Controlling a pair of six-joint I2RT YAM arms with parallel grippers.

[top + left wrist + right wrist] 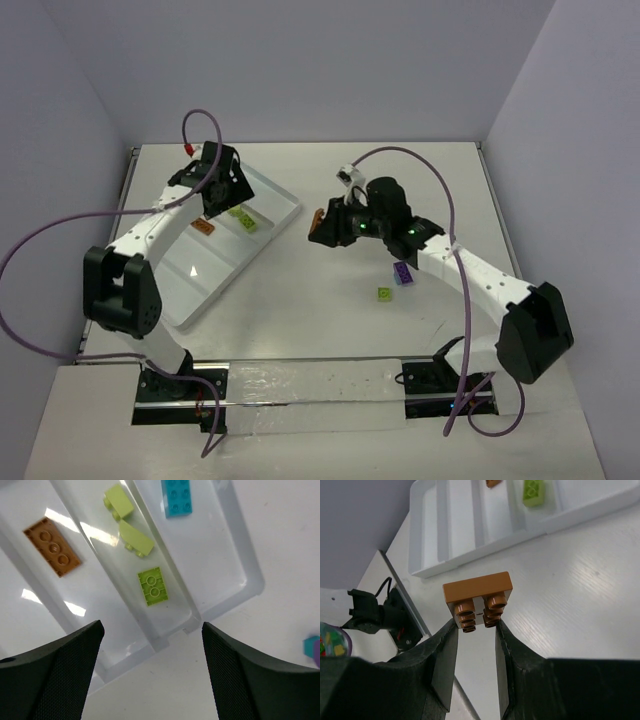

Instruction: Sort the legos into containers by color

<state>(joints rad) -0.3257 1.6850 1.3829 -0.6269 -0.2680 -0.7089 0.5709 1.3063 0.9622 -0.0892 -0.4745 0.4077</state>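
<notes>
White tabletop (300, 300) holds a flat white plastic tray (272, 206), partly hidden under the spread left gripper (152, 630); right gripper (475, 627) pinches an orange-brown studded brick (477, 592)

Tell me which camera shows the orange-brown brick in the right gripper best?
Right wrist view: the orange-brown studded plastic brick sits big, pinched by the right gripper. Top view shows only a tiny orange speck; left wrist view misses it.

no text, label or number can be read on the tray (250, 565) or legos (154, 586), whose studs seem blurred.
</notes>
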